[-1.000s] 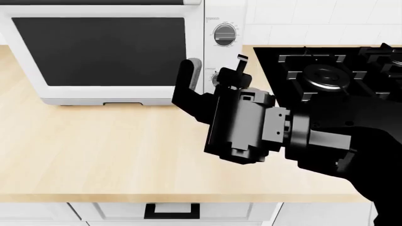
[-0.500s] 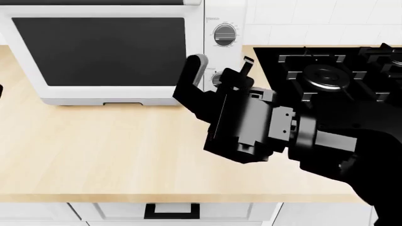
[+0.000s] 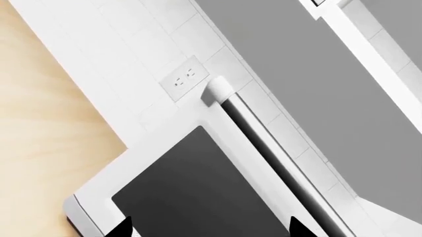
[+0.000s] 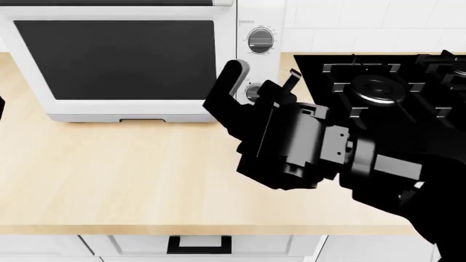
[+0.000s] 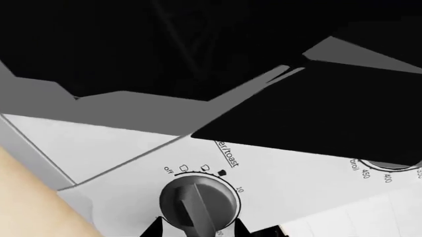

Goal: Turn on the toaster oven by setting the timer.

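We see the oven (image 4: 124, 60) filling the upper left of the head view, on the counter (image 4: 131, 174). The timer (image 4: 252, 91), the lower knob on its panel, sits upper centre, partly hidden behind our right gripper (image 4: 262, 76). Its fingers stand apart either side of the knob; in the right wrist view the fingertips (image 5: 155, 229) flank the timer (image 5: 197, 202) at lower centre, contact unclear. The left gripper (image 3: 207, 229) shows only two dark tips; we cannot tell its opening. The hob (image 4: 378, 82) lies upper right.
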Robot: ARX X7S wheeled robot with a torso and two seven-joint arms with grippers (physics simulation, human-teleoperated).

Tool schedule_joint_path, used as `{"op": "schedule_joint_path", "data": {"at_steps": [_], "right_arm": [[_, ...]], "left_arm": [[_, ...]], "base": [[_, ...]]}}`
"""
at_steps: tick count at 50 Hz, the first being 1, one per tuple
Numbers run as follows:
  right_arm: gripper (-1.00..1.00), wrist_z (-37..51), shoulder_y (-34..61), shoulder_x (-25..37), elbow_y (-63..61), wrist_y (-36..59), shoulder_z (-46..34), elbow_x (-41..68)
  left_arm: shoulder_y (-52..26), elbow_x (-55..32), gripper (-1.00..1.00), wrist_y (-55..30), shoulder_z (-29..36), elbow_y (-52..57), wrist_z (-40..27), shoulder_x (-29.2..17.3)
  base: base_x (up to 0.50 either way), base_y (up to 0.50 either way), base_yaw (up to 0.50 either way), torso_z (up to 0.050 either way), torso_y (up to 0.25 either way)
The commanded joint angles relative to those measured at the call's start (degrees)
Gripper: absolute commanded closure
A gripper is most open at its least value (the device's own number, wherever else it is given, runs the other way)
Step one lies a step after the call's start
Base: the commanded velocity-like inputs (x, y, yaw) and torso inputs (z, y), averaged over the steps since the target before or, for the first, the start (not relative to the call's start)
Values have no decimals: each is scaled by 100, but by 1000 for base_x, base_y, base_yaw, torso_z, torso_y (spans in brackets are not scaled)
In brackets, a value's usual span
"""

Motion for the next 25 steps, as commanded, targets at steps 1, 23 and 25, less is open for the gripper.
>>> {"op": "schedule_joint_path", "data": {"at_steps": [1,23,25], "right_arm": [[100,23,-67,10,-119,-158,163,-83],[100,257,-270,246,-239,-763,738,51],[100,293,-290,260,-259,-793,773,68]], "left_arm": [[36,-27,-100,29,5,13,-8,-15],[92,-7,-100,76,36,0,22,-28],[96,2,-100,80,41,1,25,-27]], "base": [[0,0,0,0,0],[-1,1,1,0,1],[0,0,0,0,0]]}}
